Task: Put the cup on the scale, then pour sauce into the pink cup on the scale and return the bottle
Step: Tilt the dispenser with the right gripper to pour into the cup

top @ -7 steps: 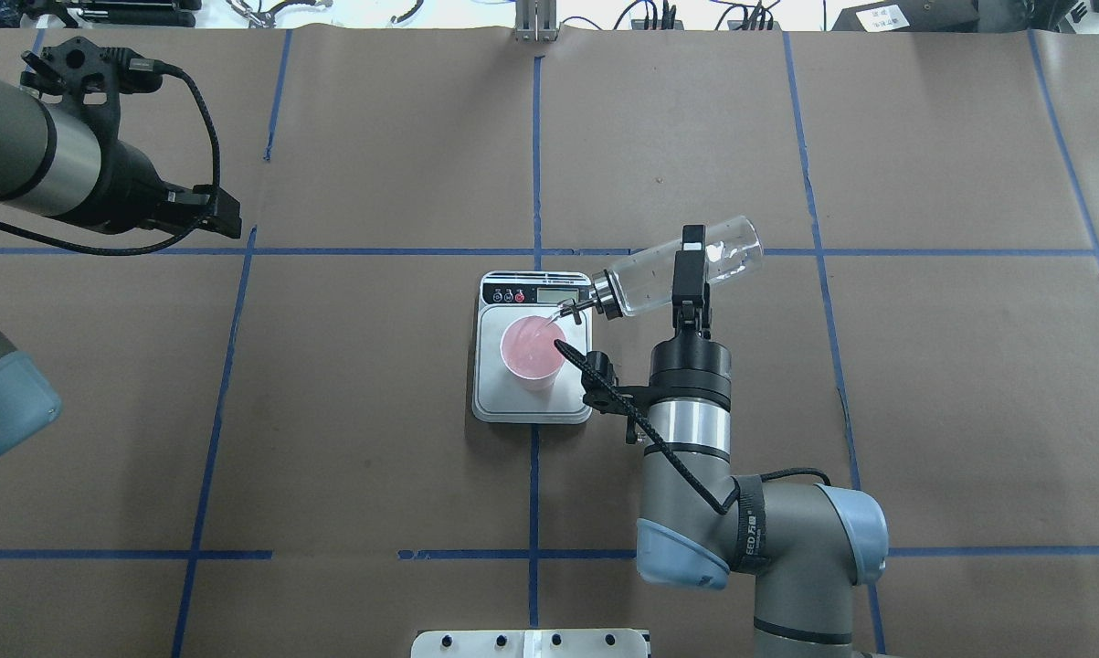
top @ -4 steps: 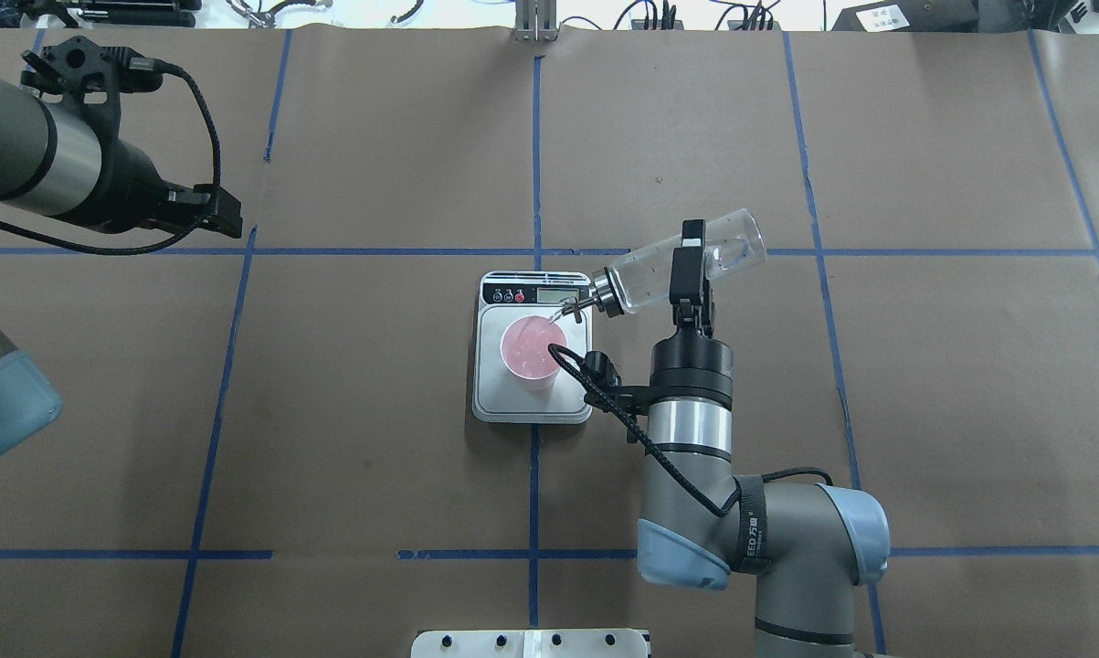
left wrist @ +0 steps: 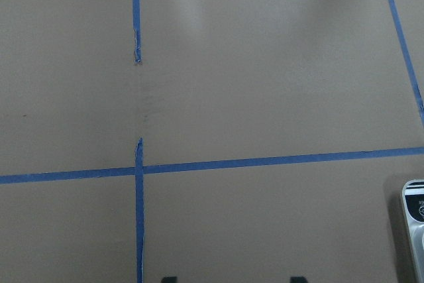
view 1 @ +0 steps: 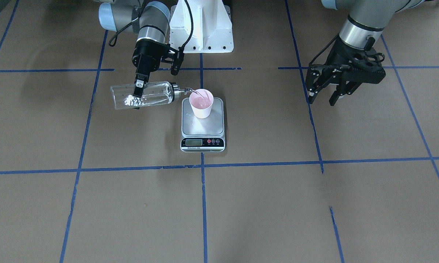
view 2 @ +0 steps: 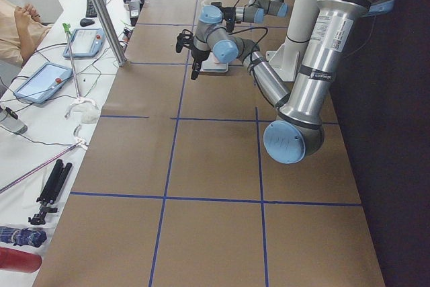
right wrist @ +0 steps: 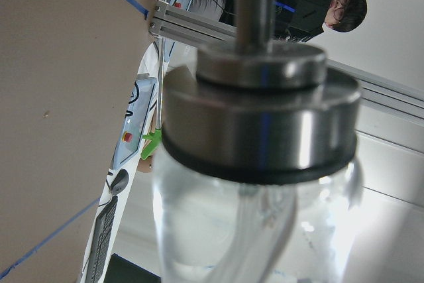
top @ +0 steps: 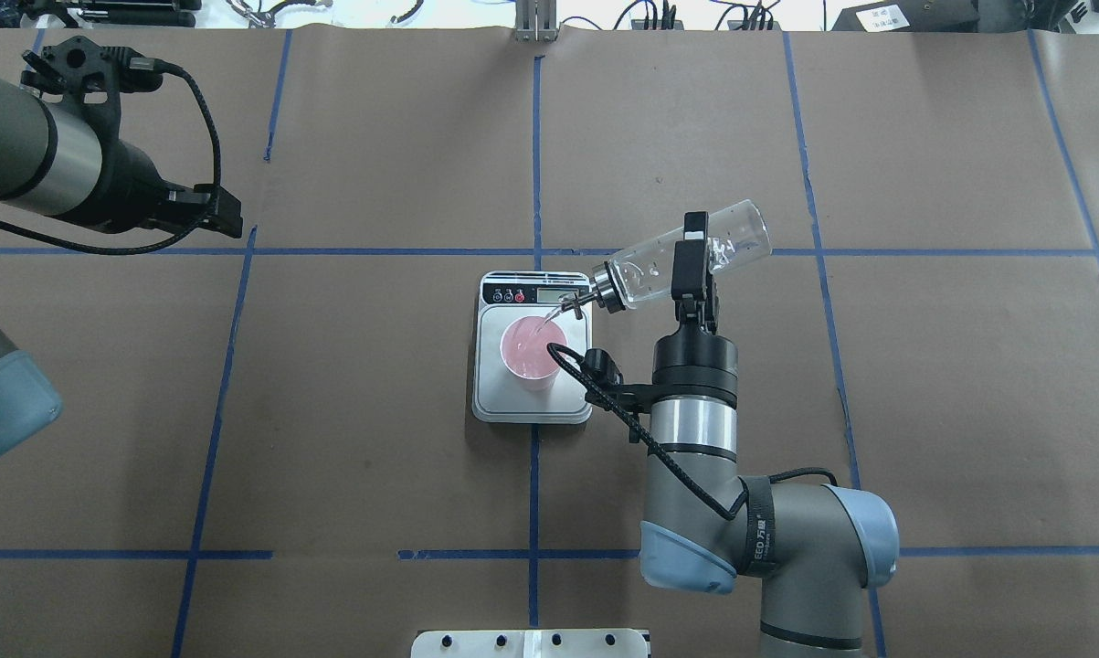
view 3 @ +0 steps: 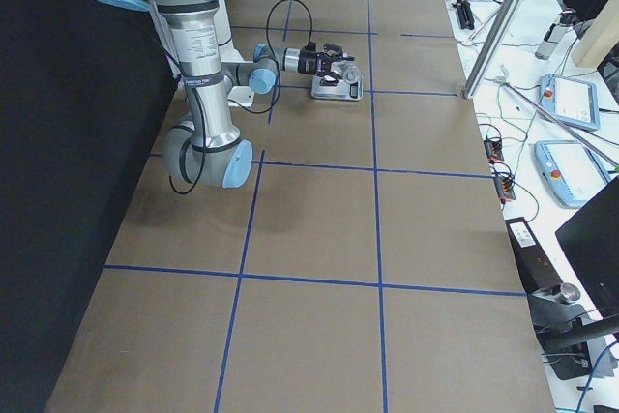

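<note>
The pale pink cup (top: 531, 352) stands upright on the steel platform of the scale (top: 531, 399), also seen in the front view (view 1: 201, 104). My right gripper (top: 693, 265) is shut on the clear glass bottle (top: 645, 272), which is tilted with its base raised and its metal spout over the cup's rim. A thin stream of clear sauce (top: 550, 321) runs into the cup. The right wrist view is filled by the bottle's metal cap (right wrist: 262, 124). My left gripper (view 1: 323, 98) is open and empty, hovering far from the scale (view 1: 203, 128).
Blue tape lines divide the brown paper table. The white robot base plate (view 1: 201, 33) sits behind the scale. The scale's corner (left wrist: 414, 230) shows at the left wrist view's right edge. An operator (view 2: 13, 25) and tablets are beyond the table's front edge.
The bottle's base has risen, so the bottle tilts more steeply toward the cup. Sauce keeps running into the cup. The left arm has not moved.
</note>
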Available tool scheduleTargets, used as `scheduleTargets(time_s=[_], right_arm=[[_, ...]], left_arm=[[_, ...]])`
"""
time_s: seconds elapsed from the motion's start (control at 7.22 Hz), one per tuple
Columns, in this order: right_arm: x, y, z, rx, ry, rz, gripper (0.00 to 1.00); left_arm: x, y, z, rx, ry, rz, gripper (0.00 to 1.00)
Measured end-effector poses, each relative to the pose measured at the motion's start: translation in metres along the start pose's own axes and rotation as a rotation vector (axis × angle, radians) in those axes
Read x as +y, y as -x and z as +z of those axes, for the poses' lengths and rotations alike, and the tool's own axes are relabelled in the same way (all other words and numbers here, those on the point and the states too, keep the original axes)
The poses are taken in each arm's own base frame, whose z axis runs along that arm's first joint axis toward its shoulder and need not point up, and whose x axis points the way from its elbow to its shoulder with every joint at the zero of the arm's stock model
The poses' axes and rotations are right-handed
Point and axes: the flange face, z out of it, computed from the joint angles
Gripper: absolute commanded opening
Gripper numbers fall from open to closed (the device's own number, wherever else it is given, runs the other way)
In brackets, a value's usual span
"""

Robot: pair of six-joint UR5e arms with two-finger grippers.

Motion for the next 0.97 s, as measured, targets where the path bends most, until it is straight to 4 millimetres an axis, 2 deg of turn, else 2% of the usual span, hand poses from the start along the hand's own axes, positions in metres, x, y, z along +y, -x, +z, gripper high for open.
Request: scheduleTargets(time_s=[0.97], right_arm=[[0.0040,-0.0014,0.0004,0.014,0.005,-0.039,0.00]], left_arm=[[0.0002,-0.0007,0.0007,0.000,0.002,-0.003,0.65]])
